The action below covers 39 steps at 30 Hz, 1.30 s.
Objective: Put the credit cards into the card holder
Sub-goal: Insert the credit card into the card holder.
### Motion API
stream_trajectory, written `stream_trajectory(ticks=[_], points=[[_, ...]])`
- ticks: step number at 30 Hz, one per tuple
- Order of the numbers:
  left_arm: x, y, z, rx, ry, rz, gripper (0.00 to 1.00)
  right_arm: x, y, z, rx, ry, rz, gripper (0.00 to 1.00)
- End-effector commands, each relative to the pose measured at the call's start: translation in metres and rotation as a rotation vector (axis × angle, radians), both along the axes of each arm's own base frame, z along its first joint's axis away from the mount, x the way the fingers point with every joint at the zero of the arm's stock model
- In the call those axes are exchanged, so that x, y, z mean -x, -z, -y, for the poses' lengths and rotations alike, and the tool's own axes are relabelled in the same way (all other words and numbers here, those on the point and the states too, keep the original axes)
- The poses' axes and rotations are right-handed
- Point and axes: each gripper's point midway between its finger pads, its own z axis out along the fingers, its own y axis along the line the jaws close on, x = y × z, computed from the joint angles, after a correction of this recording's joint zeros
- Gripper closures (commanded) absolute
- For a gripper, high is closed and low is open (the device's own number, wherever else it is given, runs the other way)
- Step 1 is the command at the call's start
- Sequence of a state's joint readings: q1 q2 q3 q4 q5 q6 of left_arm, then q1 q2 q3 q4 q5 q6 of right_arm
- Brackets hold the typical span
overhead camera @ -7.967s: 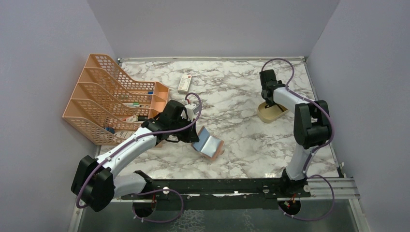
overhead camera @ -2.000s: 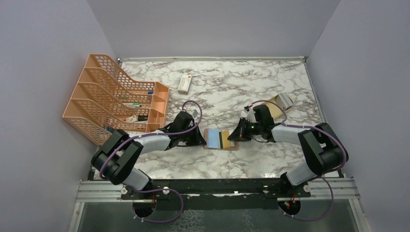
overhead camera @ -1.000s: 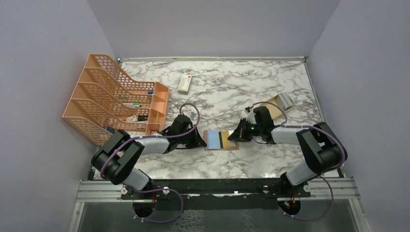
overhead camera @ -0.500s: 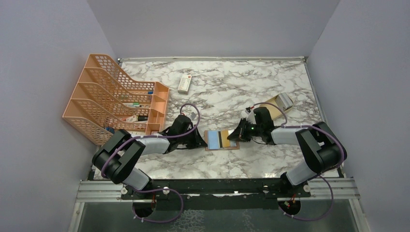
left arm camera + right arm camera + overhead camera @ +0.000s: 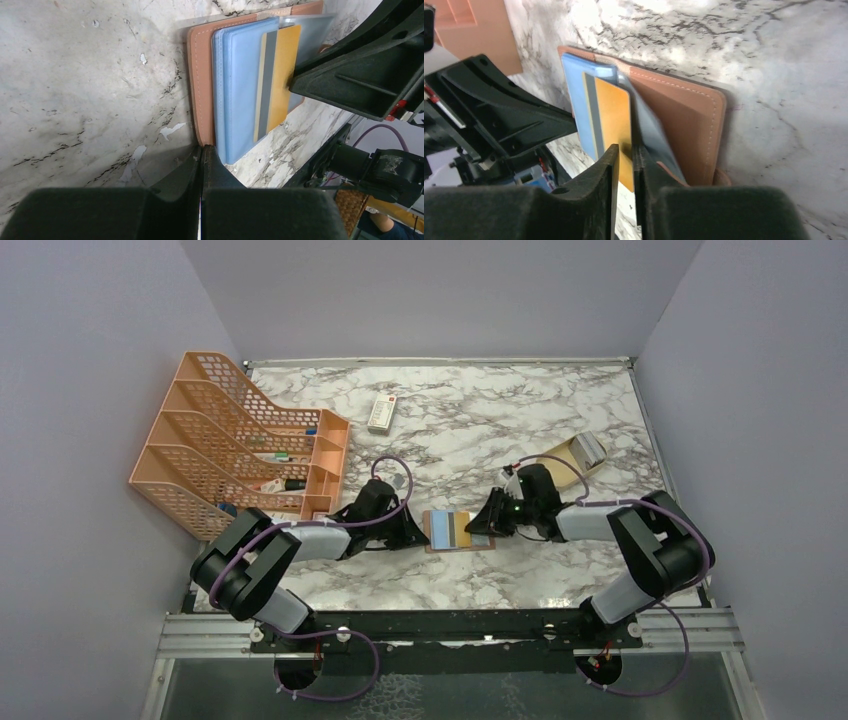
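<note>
Near the middle of the front edge, the open card holder (image 5: 445, 530) lies flat between both arms. Now opening around the gold card (image 5: 614, 115), the right gripper (image 5: 625, 150) has slid it further left across the holder. The left gripper (image 5: 202, 150) is closed, its tips touching the holder's edge.

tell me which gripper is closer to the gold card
Right. The right gripper is opening around the gold card at its edge, over the open card holder. The left gripper sits shut at the holder's opposite edge, blue sleeves in between.

Right end effector (image 5: 625, 154) slid the gold card (image 5: 614, 110) leftward — further over the card holder (image 5: 686, 117).
</note>
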<state>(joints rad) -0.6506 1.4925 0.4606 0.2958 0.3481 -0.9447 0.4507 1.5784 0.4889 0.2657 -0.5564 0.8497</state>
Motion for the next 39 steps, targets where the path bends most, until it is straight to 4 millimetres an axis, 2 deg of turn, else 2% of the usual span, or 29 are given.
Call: stream_trajectory(ticks=[1,4,7,17,39], points=[[0.005,-0.003,0.000,0.011,0.001,0.012,1.00,-0.014,-0.001,0.011,0.135,0.001,0.064,0.75],[0.005,-0.004,0.000,0.012,0.001,0.016,1.00,-0.021,-0.007,0.020,0.212,0.000,0.103,0.66],[0.005,-0.004,0.000,0.014,0.006,0.016,1.00,-0.019,-0.013,0.019,0.215,-0.019,0.112,0.62],[0.003,-0.004,0.001,0.012,0.000,0.014,1.00,-0.004,-0.008,0.004,0.147,-0.084,0.082,0.60],[0.004,0.000,0.002,0.003,0.007,0.011,1.00,0.012,-0.007,-0.036,0.027,-0.174,0.052,0.60]])
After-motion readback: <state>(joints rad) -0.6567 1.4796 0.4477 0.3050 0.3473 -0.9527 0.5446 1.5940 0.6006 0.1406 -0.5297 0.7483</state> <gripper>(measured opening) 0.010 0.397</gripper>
